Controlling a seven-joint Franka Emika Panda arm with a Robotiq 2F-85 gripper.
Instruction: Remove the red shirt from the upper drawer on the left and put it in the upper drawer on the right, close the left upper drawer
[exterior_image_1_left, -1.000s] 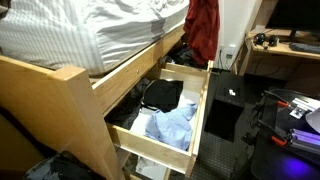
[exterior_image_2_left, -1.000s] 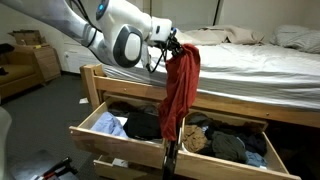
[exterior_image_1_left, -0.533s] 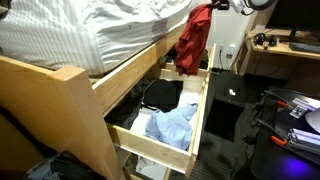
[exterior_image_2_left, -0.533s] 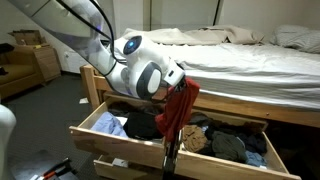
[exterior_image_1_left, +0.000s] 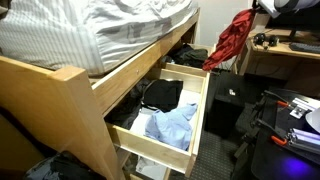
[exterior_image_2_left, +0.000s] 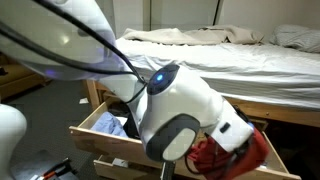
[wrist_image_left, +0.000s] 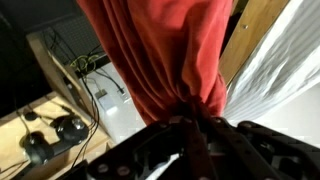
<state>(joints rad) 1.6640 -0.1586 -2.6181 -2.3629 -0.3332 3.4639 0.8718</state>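
Note:
My gripper (wrist_image_left: 190, 128) is shut on the red shirt (wrist_image_left: 160, 55), which hangs from the fingers and fills the wrist view. In an exterior view the shirt (exterior_image_1_left: 232, 40) hangs in the air off the bed's far end, beside the desk. In an exterior view it (exterior_image_2_left: 232, 157) hangs low in front of the open drawers, partly behind my arm (exterior_image_2_left: 185, 110). One wooden drawer (exterior_image_1_left: 190, 140) stands open with a black garment (exterior_image_1_left: 165, 93) and a light blue garment (exterior_image_1_left: 172, 125) in it. The drawer beyond it (exterior_image_1_left: 192, 55) holds dark clothes.
The bed with striped sheets (exterior_image_1_left: 90, 35) lies above the drawers on a wooden frame (exterior_image_1_left: 60, 110). A desk with cables (exterior_image_1_left: 280, 45) stands past the bed's end. A black box (exterior_image_1_left: 228, 105) sits on the floor beside the open drawer.
The gripper has carried the red shirt away from the bed's edge, out toward the desk side. The arm swung close to one exterior camera and now blocks much of that view.

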